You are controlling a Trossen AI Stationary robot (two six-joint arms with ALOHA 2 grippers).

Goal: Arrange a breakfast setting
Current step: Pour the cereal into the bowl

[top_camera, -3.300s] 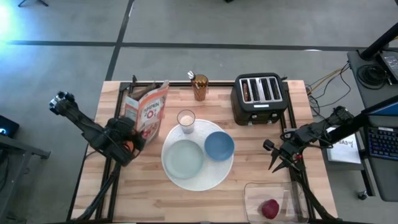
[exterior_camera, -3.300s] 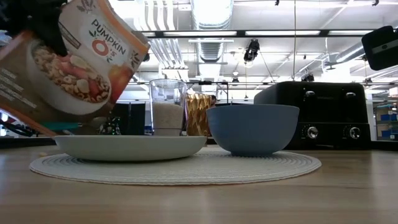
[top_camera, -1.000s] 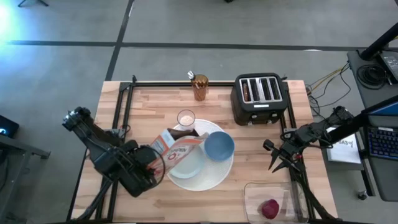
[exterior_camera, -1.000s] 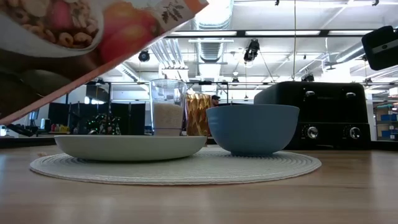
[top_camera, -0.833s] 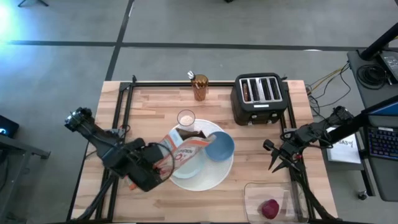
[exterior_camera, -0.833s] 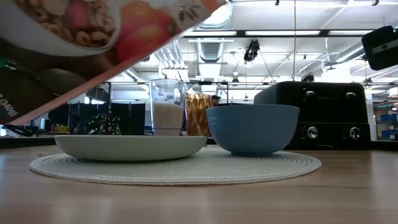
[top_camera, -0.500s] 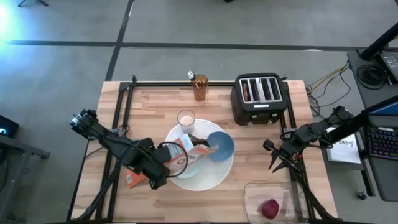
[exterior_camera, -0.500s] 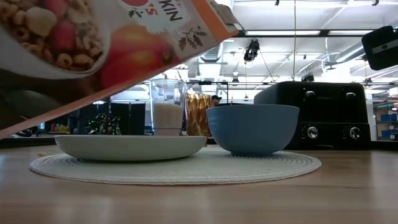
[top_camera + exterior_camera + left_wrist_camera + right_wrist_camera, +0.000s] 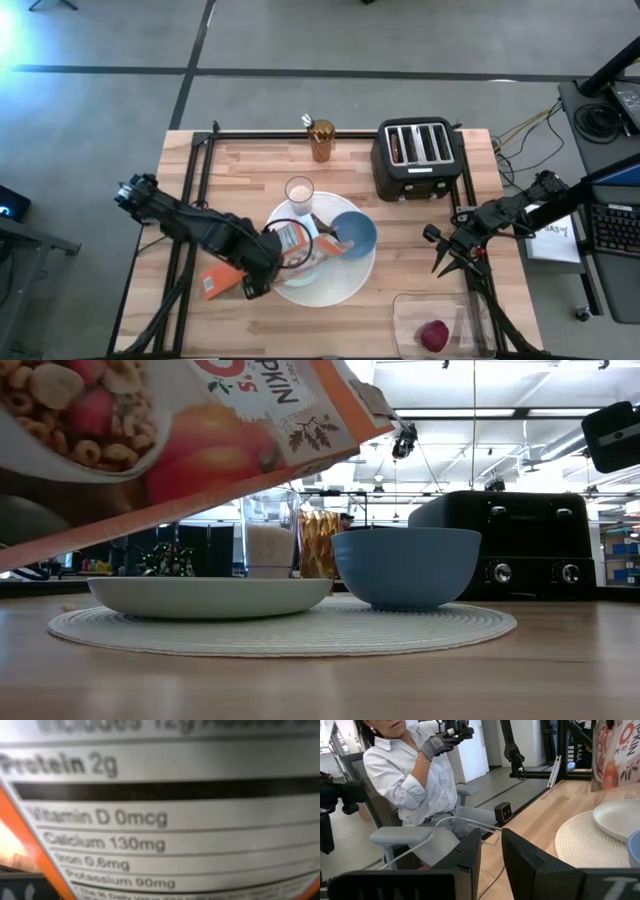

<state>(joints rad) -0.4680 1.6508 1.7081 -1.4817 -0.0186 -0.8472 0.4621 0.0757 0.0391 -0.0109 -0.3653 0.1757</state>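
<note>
Moved: I am swinging my left arm further right, so the orange-and-white cereal box (image 9: 262,262) is now tipping lower, its open end reaching over the left rim of the small round blue bowl (image 9: 353,233); half a second ago it was a little further left.
Left gripper: my left gripper (image 9: 255,262) is grasping the cereal box near the left edge of the mat; my wrist view is filled by the nutrition panel (image 9: 160,815), so my fingers are hidden.
Right gripper: my right gripper (image 9: 449,257) is waiting at the right edge of the table, well apart from the setting, its two dark fingers (image 9: 465,857) standing parted and holding nothing.
Blue bowl: it is sitting on the right side of the large round white woven mat (image 9: 340,287), just beside the smaller pale green-white plate (image 9: 210,596).
Pale plate: it is lying on the left half of the mat, largely under the tilted box.
Milk glass: the clear glass of milk (image 9: 299,192) is standing upright just inside the far left rim of the mat.
Red fruit: the small red fruit (image 9: 434,336) is lying in a clear container (image 9: 408,312) at the near right corner.
Toaster: the black four-slot toaster (image 9: 417,158) is standing at the far right, with something brown showing in its leftmost slot.
Amber holder: an amber ribbed glass (image 9: 321,139) is standing at the far edge, left of the toaster.
Beyond the table: a person in a white shirt (image 9: 412,785) is sitting with a gloved hand (image 9: 439,742) raised on a handle.
</note>
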